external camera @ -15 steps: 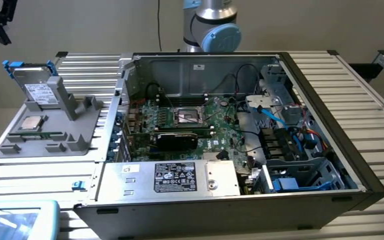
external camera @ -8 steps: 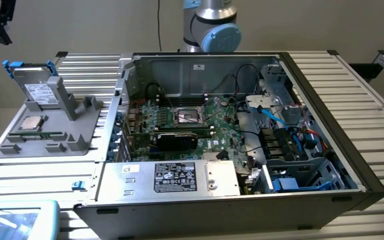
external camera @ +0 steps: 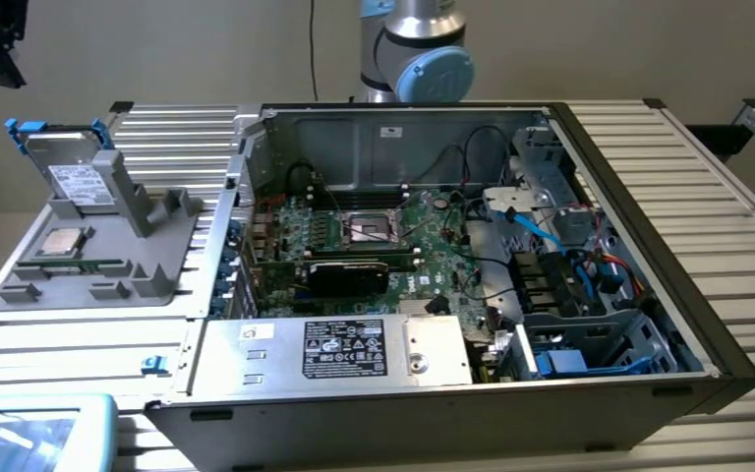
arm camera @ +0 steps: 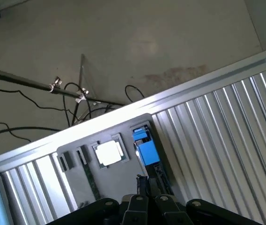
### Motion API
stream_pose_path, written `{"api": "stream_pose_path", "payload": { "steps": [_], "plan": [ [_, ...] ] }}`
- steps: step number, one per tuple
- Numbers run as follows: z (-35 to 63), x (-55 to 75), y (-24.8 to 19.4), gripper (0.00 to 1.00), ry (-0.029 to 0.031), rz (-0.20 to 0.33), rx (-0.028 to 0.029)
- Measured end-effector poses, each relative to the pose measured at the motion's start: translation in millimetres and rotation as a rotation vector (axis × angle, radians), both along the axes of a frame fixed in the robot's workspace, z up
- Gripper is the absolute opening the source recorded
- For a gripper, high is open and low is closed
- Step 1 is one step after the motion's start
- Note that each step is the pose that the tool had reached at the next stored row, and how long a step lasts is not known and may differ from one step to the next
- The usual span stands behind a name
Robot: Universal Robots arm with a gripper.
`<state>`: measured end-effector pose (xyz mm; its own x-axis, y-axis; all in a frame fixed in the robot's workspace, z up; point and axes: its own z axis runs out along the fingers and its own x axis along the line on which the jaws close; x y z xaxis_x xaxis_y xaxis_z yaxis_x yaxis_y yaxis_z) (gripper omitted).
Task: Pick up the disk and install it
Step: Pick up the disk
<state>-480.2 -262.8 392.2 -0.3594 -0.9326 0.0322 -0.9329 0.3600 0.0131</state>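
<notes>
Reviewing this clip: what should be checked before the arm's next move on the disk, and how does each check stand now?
1. The disk stands upright in the grey holder: ok.
2. The end effector is open for a grasp: not ok, it is shut and empty.
3. End effector not touching the disk: ok.
4. The computer case is open: ok.
5. Free slot for the disk inside the case: cannot tell.
6. The CPU chip lies apart from the disk: ok.
</notes>
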Motion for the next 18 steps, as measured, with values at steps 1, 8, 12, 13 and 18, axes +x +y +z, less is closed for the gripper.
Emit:
{"api": "stream_pose_path", "payload": {
  "steps": [1, 8, 12, 13, 18],
  "plan": [
    [-0.1, 0.0, 0.0, 0.11, -0.0020, 0.016, 0.0000],
    [-0.4, -0.1, 1.3, 0.11, -0.0257, 0.080, 0.0001],
    [-0.4, -0.2, 1.4, 0.11, -0.0267, 0.089, 0.0002],
    [-0.5, -0.2, 1.4, 0.11, -0.0268, 0.089, 0.0003],
    [-0.5, -0.2, 1.5, 0.12, -0.0268, 0.089, 0.0003]
  ]
}}
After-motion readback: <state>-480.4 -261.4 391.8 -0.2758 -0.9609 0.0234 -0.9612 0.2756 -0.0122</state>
